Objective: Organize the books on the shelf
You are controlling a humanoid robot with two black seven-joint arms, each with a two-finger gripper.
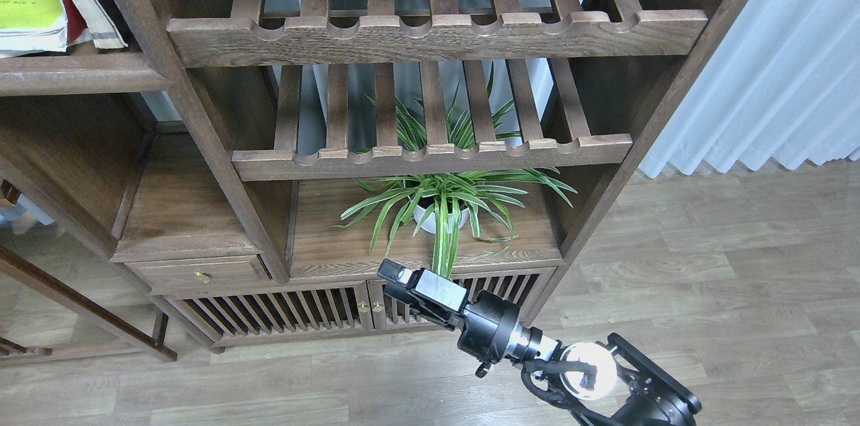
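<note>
The books stand at the top left, cut by the frame's edge. The lime-yellow and white book [28,3] faces me. A sliver of the maroon book [72,17] shows behind it, and a pale, worn book [91,6] leans against them. They rest on the shelf [80,71], a flat dark brown board with a straight front edge. I cannot make out the green "300" book. My right gripper [395,276] hangs low, in front of the cabinet doors and far below the books. It is empty, and its fingers cannot be told apart. My left arm is out of view.
Two slatted racks with notched front rails [430,36] [430,156] fill the middle bay. A potted spider plant [447,201] stands on the board just behind my gripper. A small drawer [200,273] and slatted doors [269,312] are below. Wood floor and a white curtain [772,63] lie to the right.
</note>
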